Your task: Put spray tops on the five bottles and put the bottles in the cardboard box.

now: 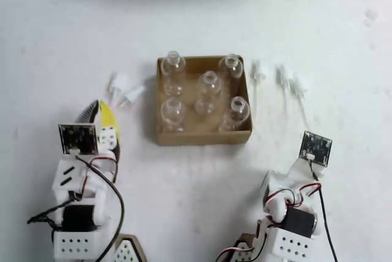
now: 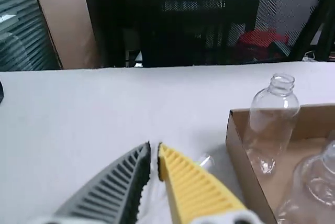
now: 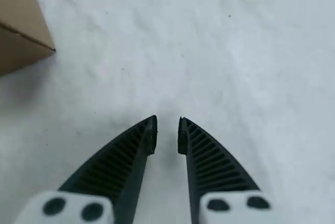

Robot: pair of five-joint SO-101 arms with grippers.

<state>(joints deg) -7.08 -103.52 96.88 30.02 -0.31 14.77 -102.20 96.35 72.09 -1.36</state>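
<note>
table [image 1: 196,23]: white; bare from the box to the far edge, and bare between the box and the right arm.
cardboard box [image 1: 202,138]: shallow, open-topped, at mid-table, long side toward the arms.
bottles [image 1: 209,84]: five, clear, upright inside the cardboard box; long axis vertical, open necks up, no tops fitted; one per corner, one in the centre.
left hand [image 2: 154,153]: left of the cardboard box, pointing toward the far edge; grey and yellow fingers drawn together to a thin slit, gripping nothing.
right hand [image 3: 166,127]: low over bare table off the box's near right corner; fingers slightly parted, nothing between.
spray tops [image 1: 285,77]: three lying right of the cardboard box, two lying left of it, just ahead of the left hand.
</note>
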